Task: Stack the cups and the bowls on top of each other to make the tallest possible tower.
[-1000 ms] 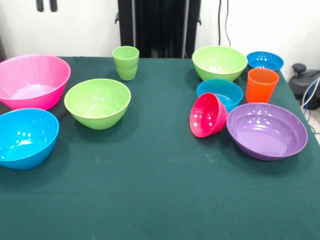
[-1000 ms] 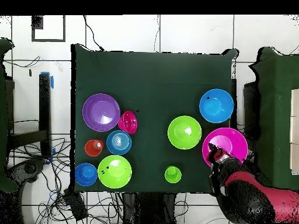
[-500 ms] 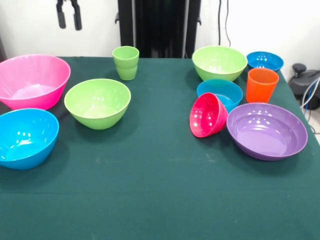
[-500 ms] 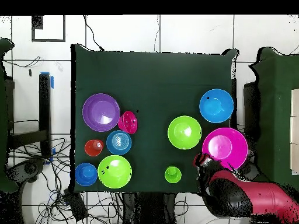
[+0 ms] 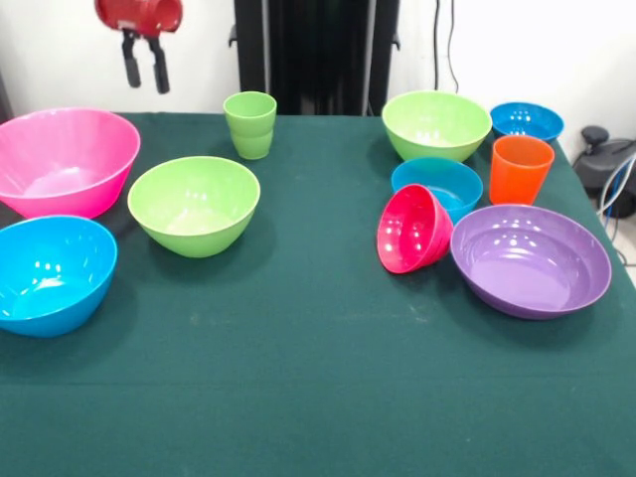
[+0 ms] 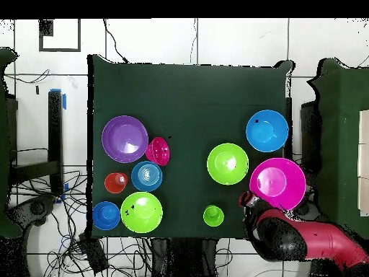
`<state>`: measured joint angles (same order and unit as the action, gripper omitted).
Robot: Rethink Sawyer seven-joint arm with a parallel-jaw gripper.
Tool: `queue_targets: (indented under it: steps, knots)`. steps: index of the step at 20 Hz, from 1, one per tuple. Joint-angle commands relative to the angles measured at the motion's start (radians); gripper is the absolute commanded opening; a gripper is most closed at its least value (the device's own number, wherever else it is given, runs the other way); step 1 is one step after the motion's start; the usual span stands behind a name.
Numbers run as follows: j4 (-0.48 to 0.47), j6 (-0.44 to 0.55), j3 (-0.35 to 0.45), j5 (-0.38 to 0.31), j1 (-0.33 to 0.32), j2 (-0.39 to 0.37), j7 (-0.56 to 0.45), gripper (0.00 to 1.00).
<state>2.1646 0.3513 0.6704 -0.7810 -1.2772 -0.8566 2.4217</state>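
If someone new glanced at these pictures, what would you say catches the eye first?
Probably the big pink bowl at the table's left edge in the front view, with the gripper hanging open above and behind it. Next, the small red-pink bowl, tipped on its side against the wide purple bowl, while nothing is stacked yet.

We found two groups of vessels on the table (image 5: 318, 378), well apart, as seen from the front. At the left, the largest bowl (image 5: 65, 159) stood at the edge, with the left front bowl (image 5: 50, 273) just before it. The inner bowl (image 5: 194, 204) sat to their right, and the left cup (image 5: 249, 124) stood behind that.

At the right, the rear bowl (image 5: 435, 124) and corner bowl (image 5: 526, 121) stood side by side at the back. The right cup (image 5: 520, 169) stood before the corner bowl, and the middle bowl (image 5: 437, 184) before the rear bowl. The tipped bowl (image 5: 412, 229) lay on its side just before the middle bowl, with the widest bowl (image 5: 530, 260) just to its right.
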Motion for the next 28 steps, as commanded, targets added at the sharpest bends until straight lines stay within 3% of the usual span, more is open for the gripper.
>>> queue_targets:
  steps: [1, 11, 23, 28]
  knots:
    - [-0.148, -0.053, -0.124, -0.102, 0.077, 0.174, 0.01, 1.0]
    - [-0.254, 0.001, -0.118, -0.085, 0.047, 0.244, -0.083, 1.0]
    - [-0.306, -0.088, -0.204, -0.123, 0.11, 0.337, -0.023, 1.0]
    - [-0.289, -0.089, -0.19, -0.106, 0.102, 0.346, -0.063, 1.0]
